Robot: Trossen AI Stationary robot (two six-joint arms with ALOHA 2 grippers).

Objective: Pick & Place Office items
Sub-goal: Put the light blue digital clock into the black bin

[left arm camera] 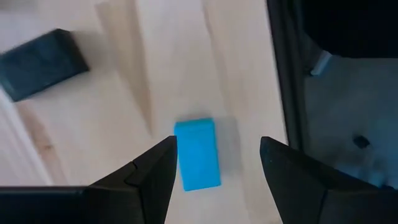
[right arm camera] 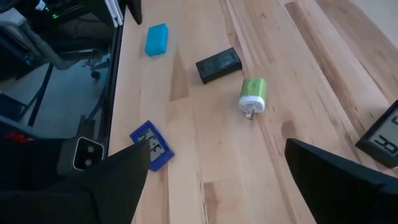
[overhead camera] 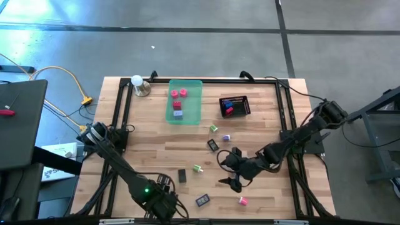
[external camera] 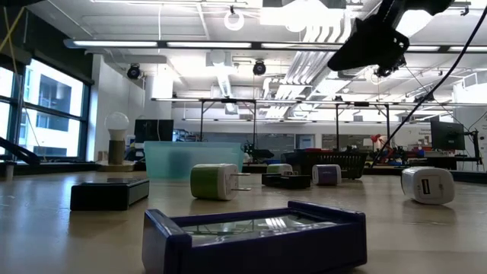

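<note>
The left gripper, fingers part open and empty, hovers over a blue block near the table's front rail; I judge the next move is lowering to grasp it. The right gripper hangs wide, empty, above mid-table with free room.

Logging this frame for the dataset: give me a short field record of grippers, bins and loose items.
left gripper: part open, above a bright blue rectangular block near the table's front edge
right gripper: open, over the table's right half
translucent green rectangular tray: holds pink and red pieces
black mesh basket: holds red and blue pieces
loose: green-and-white plug adapter, black flat block
</note>
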